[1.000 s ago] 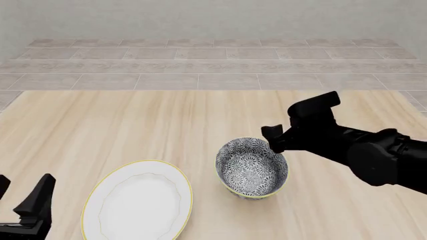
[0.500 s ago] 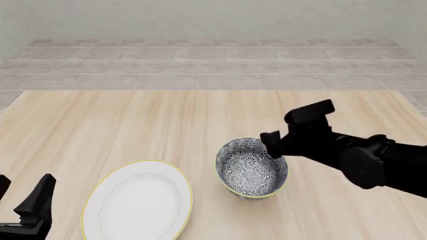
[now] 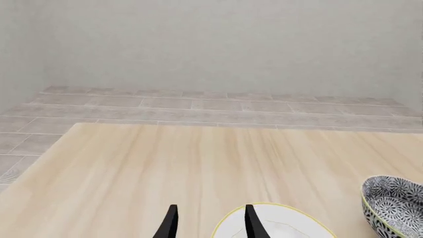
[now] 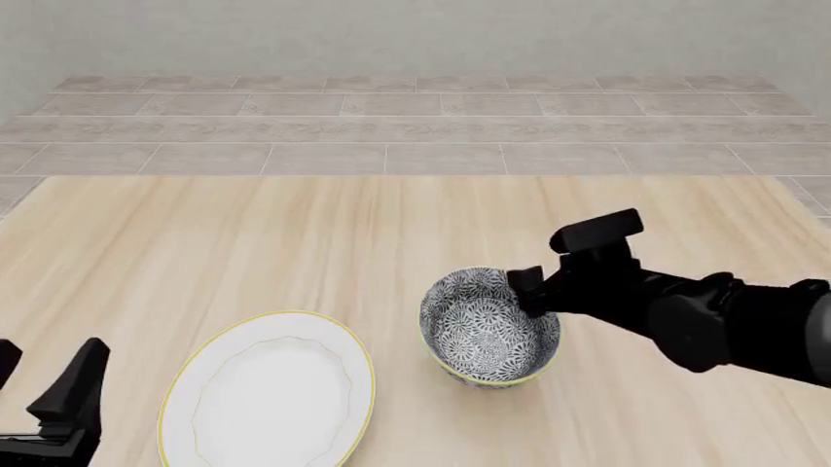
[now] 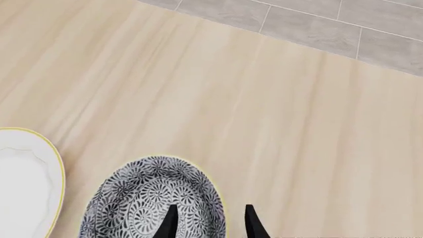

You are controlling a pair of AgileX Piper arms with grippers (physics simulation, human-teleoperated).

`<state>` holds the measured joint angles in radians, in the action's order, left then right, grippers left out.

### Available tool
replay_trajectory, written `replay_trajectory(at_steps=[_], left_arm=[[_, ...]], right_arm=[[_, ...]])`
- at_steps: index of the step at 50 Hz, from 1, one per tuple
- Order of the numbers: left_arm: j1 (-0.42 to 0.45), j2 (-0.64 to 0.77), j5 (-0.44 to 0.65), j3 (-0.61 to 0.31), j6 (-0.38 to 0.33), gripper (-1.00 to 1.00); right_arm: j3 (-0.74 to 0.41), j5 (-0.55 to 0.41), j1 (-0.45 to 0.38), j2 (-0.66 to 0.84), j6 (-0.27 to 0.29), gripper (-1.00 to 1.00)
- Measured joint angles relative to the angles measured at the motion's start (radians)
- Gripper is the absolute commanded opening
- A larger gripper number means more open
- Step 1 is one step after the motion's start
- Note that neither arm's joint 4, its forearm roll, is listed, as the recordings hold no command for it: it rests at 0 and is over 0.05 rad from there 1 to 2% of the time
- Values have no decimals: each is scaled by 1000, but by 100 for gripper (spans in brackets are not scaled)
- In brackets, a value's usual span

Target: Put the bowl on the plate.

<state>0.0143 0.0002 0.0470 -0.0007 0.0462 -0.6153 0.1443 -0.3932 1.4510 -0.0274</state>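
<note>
The blue-and-white patterned bowl (image 4: pixel 489 326) stands upright on the wooden table, right of the white gold-rimmed plate (image 4: pixel 267 389), with a small gap between them. My right gripper (image 4: pixel 531 296) is open and low over the bowl's right rim. In the right wrist view its fingers (image 5: pixel 170 223) straddle that rim of the bowl (image 5: pixel 142 206), one inside and one outside, with the plate (image 5: pixel 20 183) at the left. My left gripper (image 4: pixel 50 362) stands open at the near left, holding nothing. The left wrist view shows that gripper (image 3: pixel 210 225) by the plate's (image 3: pixel 284 228) edge and the bowl (image 3: pixel 393 203) beyond it.
The light wooden table (image 4: pixel 260 243) ends at a far edge, and a grey tiled floor (image 4: pixel 415 126) and wall lie behind. The right arm (image 4: pixel 727 321) reaches in from the right over the table's near right part.
My right gripper has dropped lower and settled onto the bowl's right rim. The bowl, the plate and the left arm have not moved.
</note>
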Motion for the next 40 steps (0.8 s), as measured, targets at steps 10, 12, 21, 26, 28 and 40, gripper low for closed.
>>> replay_trajectory(at_steps=[10,12,21,26,28,40], left_arm=[[-2,0,1,0,1,100],[-3,0,1,0,0,100],[-4,0,1,0,1,100],[-4,0,2,0,1,100],[-3,0,2,0,1,100],[-1,0,1,0,1,100]], right_arm=[[9,22,3,26,-6,100],[10,26,3,31,-7,100],[16,44,6,55,-10,100],[20,52,10,66,-11,100],[22,55,11,70,-12,100],[31,76,18,96,-15,100]])
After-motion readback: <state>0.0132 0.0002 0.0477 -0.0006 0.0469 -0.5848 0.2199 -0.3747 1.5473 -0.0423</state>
